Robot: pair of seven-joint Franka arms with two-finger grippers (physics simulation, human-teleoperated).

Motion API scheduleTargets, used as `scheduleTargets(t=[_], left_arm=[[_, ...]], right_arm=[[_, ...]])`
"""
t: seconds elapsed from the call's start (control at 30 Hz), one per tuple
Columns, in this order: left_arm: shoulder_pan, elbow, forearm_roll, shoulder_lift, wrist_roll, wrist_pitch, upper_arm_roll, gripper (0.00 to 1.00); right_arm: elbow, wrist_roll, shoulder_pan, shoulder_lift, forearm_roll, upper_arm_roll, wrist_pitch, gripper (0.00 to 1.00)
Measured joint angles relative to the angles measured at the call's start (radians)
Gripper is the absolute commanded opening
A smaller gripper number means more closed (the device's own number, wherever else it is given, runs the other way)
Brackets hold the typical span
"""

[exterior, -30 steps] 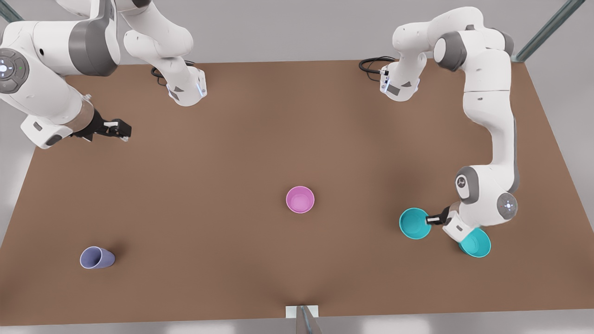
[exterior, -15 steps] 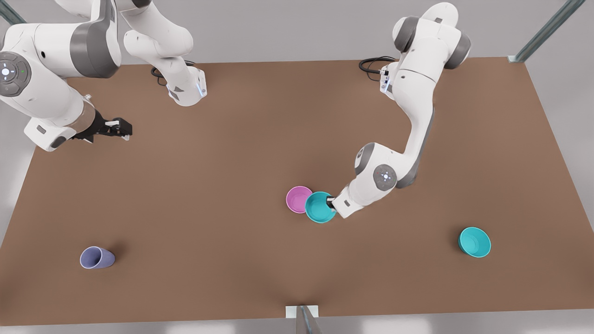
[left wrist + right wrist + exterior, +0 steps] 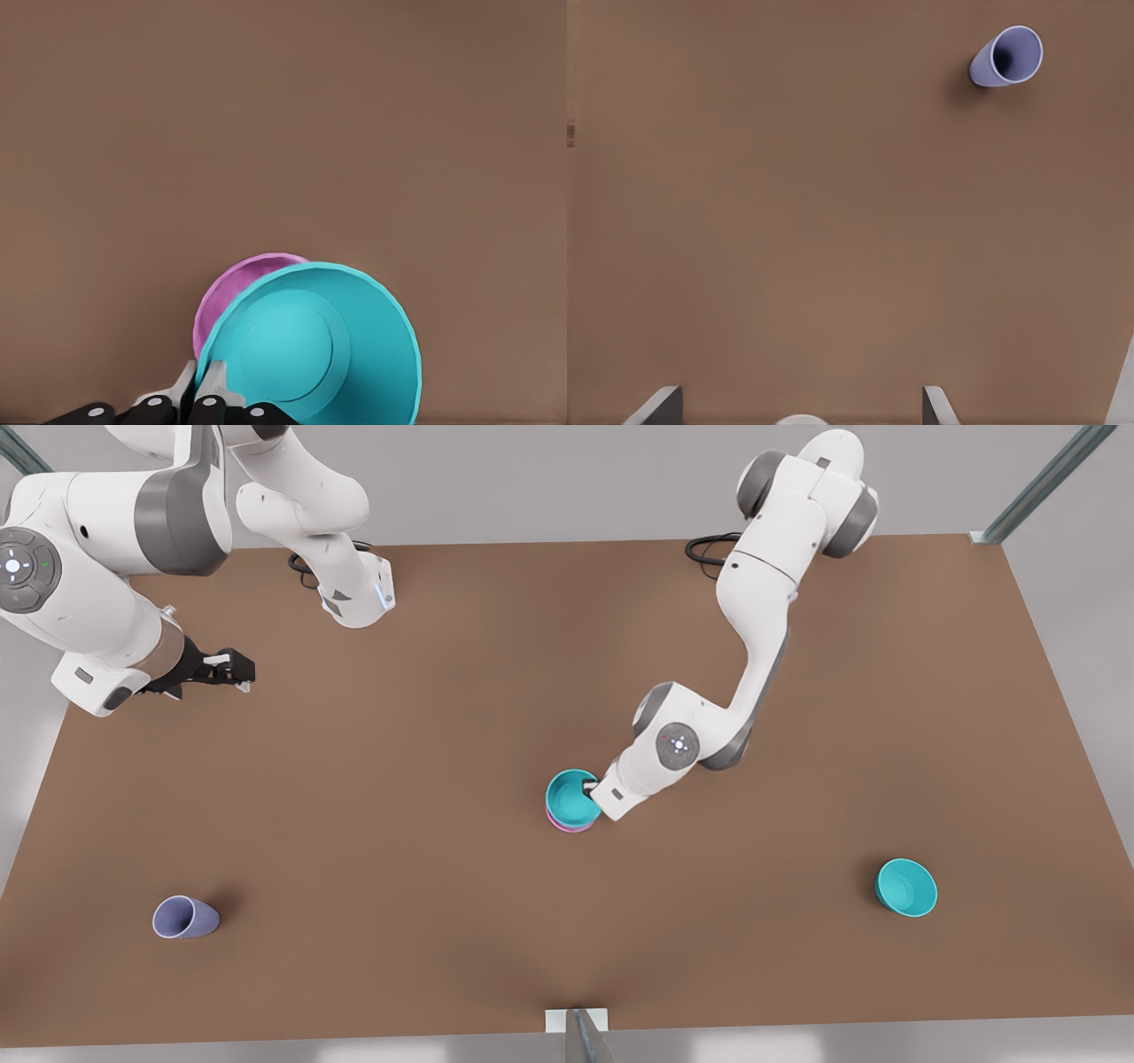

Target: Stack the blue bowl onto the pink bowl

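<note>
Turquoise plastic blue bowl (image 3: 570, 796) hangs directly over the magenta-pink plastic pink bowl (image 3: 571, 825) at mid-desk, its rim pinched by the left gripper (image 3: 202, 400); release looks due next. The right gripper (image 3: 232, 669) waits far off, fingers spread.

a lavender cup (image 3: 184, 918) stands upright on the brown table (image 3: 443, 717), near the corner at the front view's lower left, its open mouth turned up. a second teal bowl (image 3: 906, 887) sits upright near the front view's lower right, well apart from the cup. black cables (image 3: 709, 547) coil at the table's far edge.
</note>
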Motion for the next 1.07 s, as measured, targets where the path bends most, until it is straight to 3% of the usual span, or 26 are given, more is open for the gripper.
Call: scheduleTargets(t=[0.47,0.53,0.67,0.83,0.93,1.07], left_arm=[[-0.006,-0.009,0.007,0.041,-0.099,0.011,0.0,0.21],[-0.003,-0.01,0.002,0.044,-0.105,0.019,-0.001,1.0],[0.004,-0.042,-0.046,-0.02,-0.076,-0.011,0.001,1.0],[0.266,0.114,0.116,-0.343,-0.048,-0.489,0.009,1.0],[0.377,0.164,0.241,-0.425,0.01,-0.716,0.007,1.0],[0.381,0.149,0.298,-0.481,0.074,-0.866,0.003,1.0]], right_arm=[[-0.004,-0.014,0.0,0.005,0.004,0.0,0.0,1.0],[-0.006,-0.016,0.0,0.005,0.005,0.0,0.0,1.0],[-0.007,-0.018,0.0,0.005,0.005,0.0,0.0,1.0],[-0.007,-0.02,0.0,0.005,0.007,0.0,0.0,1.0],[-0.008,-0.021,0.0,0.005,0.008,0.0,0.0,1.0],[-0.008,-0.023,0.0,0.005,0.008,0.0,0.0,1.0]])
